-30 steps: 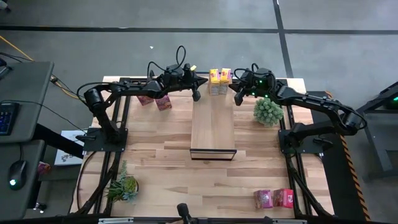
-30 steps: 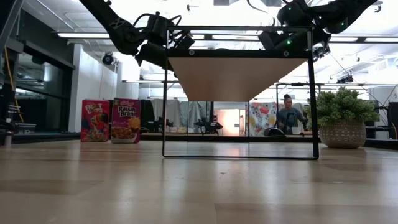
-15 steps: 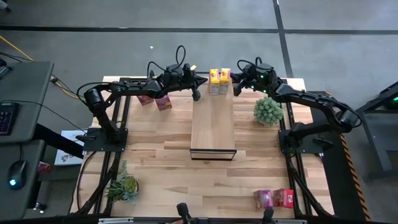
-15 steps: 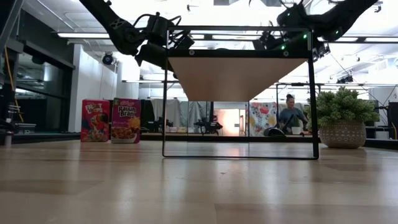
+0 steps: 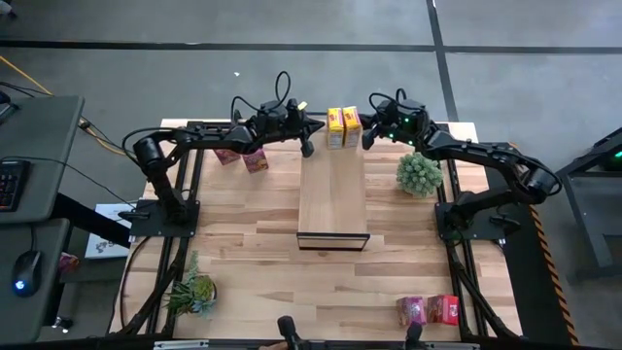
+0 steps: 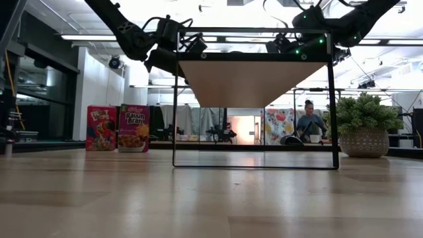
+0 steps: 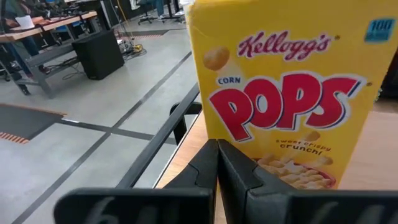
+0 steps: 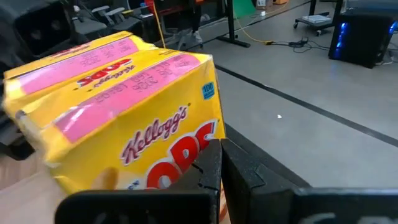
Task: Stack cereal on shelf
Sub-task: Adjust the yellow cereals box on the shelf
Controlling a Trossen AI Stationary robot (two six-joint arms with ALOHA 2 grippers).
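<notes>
Two yellow Corn Pops boxes [image 5: 335, 126] [image 5: 352, 125] stand side by side, upright, on the far end of the light-wood shelf [image 5: 332, 194]. My left gripper [image 5: 308, 146] is shut and hovers by the shelf's left far corner. It points at the left yellow box [image 7: 280, 93] with a small gap showing in the high view. My right gripper [image 5: 368, 137] is shut at the right yellow box [image 8: 124, 137], on the side facing the table's right. The low view shows only the shelf's underside [image 6: 254, 79], not the yellow boxes. My right gripper has its shut fingertips [image 8: 214, 152] against the lower part of the right yellow box's printed face [image 8: 186, 146]. It comes about level from the table's right. The box stands on the shelf's far end. My left gripper touches nothing that I can see.
A red box [image 5: 225, 156] and a purple box [image 5: 256, 161] stand on the table at far left. A magenta box [image 5: 412, 311] and a red box [image 5: 446, 308] sit at near right. Potted plants stand right of the shelf [image 5: 419, 173] and at near left [image 5: 192, 292].
My right gripper has moved from beside the shelf's right edge toward the table's far edge and a little left, up to the right yellow box.
</notes>
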